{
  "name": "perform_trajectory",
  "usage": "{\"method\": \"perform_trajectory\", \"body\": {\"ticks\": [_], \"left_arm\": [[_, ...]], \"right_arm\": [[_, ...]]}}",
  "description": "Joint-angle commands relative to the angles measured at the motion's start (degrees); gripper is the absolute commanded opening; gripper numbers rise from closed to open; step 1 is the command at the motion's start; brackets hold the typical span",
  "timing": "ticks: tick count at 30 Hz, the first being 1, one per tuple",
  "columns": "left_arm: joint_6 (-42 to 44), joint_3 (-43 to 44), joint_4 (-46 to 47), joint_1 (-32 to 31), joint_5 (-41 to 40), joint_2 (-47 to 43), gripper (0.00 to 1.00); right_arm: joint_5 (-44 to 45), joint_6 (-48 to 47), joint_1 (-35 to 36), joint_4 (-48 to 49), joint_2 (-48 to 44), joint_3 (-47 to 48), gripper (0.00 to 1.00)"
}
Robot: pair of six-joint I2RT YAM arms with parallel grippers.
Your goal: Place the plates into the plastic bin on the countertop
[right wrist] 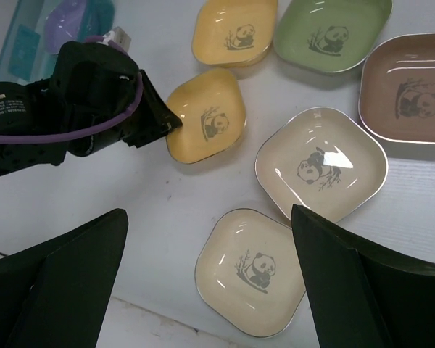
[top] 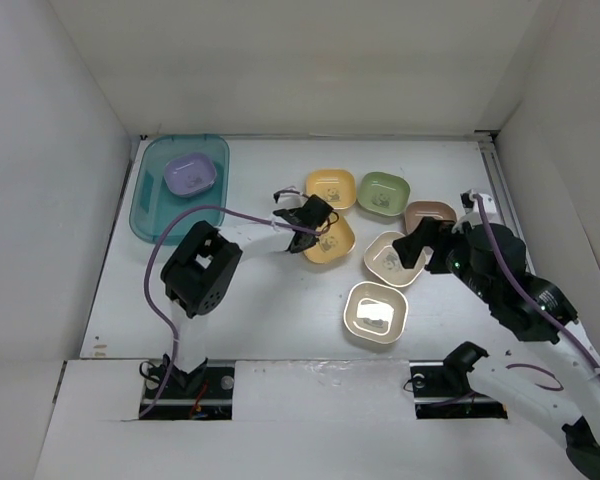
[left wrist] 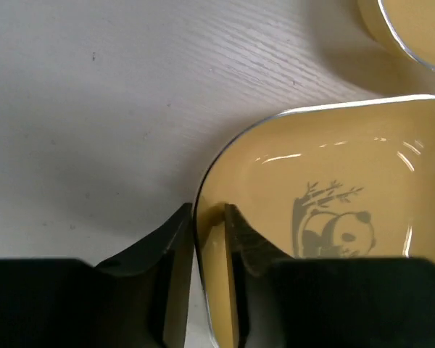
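While hanging above the beige plates with the right end effector spread wide, pinches a yellow plate in the left end effector, rim between the jaws. Sits mid-surface, beside a second yellow plate. Purple plate inside the plastic bin, far left.

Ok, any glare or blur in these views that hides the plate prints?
Top external: glare washes out the nearest beige plate, hiding its print. Right wrist: a small highlight on the other beige plate, prints legible. Left wrist: own fingers soft, yellow plate sharp.
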Motion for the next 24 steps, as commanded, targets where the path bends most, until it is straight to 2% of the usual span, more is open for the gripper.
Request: {"method": "perform_trajectory", "body": {"ticks": [1, 3, 7, 9, 10, 11, 14, 15, 17, 18, 20, 23, 24], "left_arm": [[-4.22, -0.34, -7.31, 0.53, -5.13, -0.55, 0.13], [-6.50, -2.79, -9.95, 0.53, -8.55, -3.62, 0.00], [-11.34, -5.96, -17.16, 0.53, -15.24, -16.34, 0.00], [-12.14, -5.97, -19.54, 2.72, -17.00, -20.23, 0.00], [-10.92, -5.97, -18.93, 4.21, -16.49, -21.99, 0.00], [-9.43, -6.58, -17.71, 9.27, -15.09, -25.05, 0.00], [-2.40, -6.58, -10.07, 17.82, -7.88, -29.02, 0.00], [-0.99, -6.58, -6.13, 22.72, -6.13, -29.65, 0.00], [2.34, -5.45, -2.33, 28.02, -0.07, -29.65, 0.00], [3.41, -4.05, -1.45, 33.35, 1.78, -28.96, 0.00], [5.08, -0.36, -0.82, 37.69, 3.47, -26.24, 0.00], [7.63, 10.59, 0.32, 45.77, 7.75, -15.12, 0.00], [7.64, 12.99, 0.32, 45.80, 8.47, -15.07, 0.00]], "right_arm": [[-0.62, -0.01, 0.64, 1.64, -1.38, 2.21, 1.00], [-0.62, -0.01, 0.64, 1.11, -1.38, 2.21, 1.00], [-0.62, -0.01, 0.64, 1.11, -1.38, 2.73, 1.00], [-1.24, -0.01, 0.64, 1.81, -1.38, 2.74, 1.00], [-1.76, -0.01, 0.64, 2.60, -0.86, 2.74, 1.00], [-2.46, -0.01, 0.64, 2.60, -0.86, 2.74, 1.00], [-3.88, -0.01, 0.64, 4.88, 0.37, 2.22, 1.00], [-4.49, -0.01, 0.64, 5.41, 0.37, 1.69, 1.00], [-4.49, -0.54, 0.64, 6.29, 0.90, 1.08, 1.00], [-4.49, -0.54, 0.64, 6.82, 0.90, 0.55, 1.00], [-5.01, -1.06, 0.64, 7.44, 1.43, 0.54, 1.00], [-6.42, -1.60, 0.64, 8.83, 1.43, -0.86, 1.00], [-7.12, -1.60, 0.64, 9.63, 1.43, -0.86, 1.00]]}}
